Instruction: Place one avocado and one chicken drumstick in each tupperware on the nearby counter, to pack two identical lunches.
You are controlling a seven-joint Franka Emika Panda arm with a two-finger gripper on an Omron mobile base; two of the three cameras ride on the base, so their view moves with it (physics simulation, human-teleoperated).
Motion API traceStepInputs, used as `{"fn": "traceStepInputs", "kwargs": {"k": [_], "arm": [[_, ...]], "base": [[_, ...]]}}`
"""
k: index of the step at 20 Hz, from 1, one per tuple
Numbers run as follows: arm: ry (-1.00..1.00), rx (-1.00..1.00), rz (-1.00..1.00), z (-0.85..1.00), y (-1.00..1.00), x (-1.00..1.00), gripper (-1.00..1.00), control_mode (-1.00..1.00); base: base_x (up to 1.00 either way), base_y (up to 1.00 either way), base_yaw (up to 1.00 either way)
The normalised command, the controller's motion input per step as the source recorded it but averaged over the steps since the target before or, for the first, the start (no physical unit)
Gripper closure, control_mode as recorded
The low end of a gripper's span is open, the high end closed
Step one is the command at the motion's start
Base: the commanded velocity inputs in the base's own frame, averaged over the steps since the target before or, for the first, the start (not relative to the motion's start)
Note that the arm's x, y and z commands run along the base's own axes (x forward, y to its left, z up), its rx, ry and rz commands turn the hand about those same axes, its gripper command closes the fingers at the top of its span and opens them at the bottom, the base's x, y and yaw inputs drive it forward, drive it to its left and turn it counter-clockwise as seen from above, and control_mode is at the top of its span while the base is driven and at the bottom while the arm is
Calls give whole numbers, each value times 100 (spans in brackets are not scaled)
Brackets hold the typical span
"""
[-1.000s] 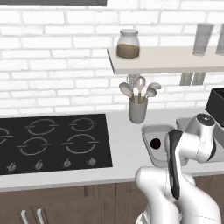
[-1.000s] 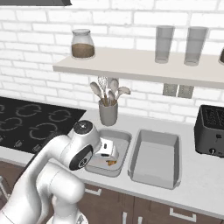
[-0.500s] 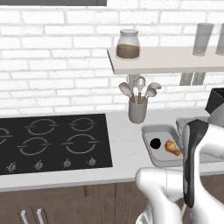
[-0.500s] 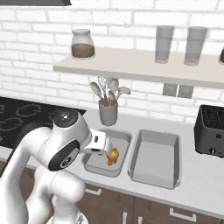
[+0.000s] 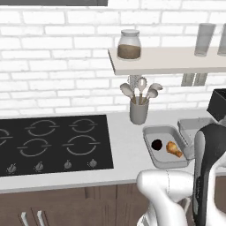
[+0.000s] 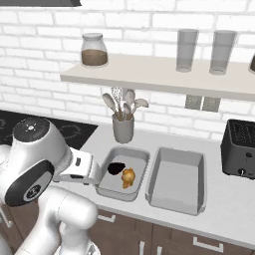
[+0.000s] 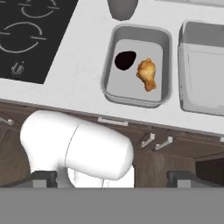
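now the near-black avocado [image 7: 125, 60] and the golden-orange drumstick [image 7: 147, 74] lie side by side, just apart, in the left tupperware [image 7: 109, 72], the avocado on the side toward the stove [image 5: 53, 141]. the same pair shows in the left base view, avocado [image 5: 156, 144] beside drumstick [image 5: 174, 149], and in the right base view, avocado [image 6: 116, 168] and drumstick [image 6: 128, 178] inside that tray [image 6: 107, 187]. the second tupperware [image 6: 177, 179] sits just beside the first on the pale counter [image 6: 226, 196], with nothing in the part that shows. the grey cup of utensils [image 6: 122, 122] stands just behind the filled tray, and a black toaster [image 6: 241, 148] sits further right. the gripper's fingertips [image 7: 43, 177] peek up dark at the bottom of the hand view, well apart, holding nothing.
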Motion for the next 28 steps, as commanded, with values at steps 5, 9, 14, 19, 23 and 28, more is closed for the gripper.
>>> {"fn": "traceStepInputs", "kwargs": {"k": [5,9,14,19,23,28], "arm": [[-10,1,0,19,49,11,-100,-100],[-12,1,0,3,3,0,-100,-100],[-1,-1,1,-2,3,-10,-100,-100],[-4,0,0,-2,0,-17,-100,100],[0,0,0,0,0,0,-100,100],[0,0,0,0,0,0,-100,100]], "base": [[0,0,0],[0,0,0],[0,0,0],[-80,-12,-10],[-83,-5,-63],[-43,3,-81]]}}
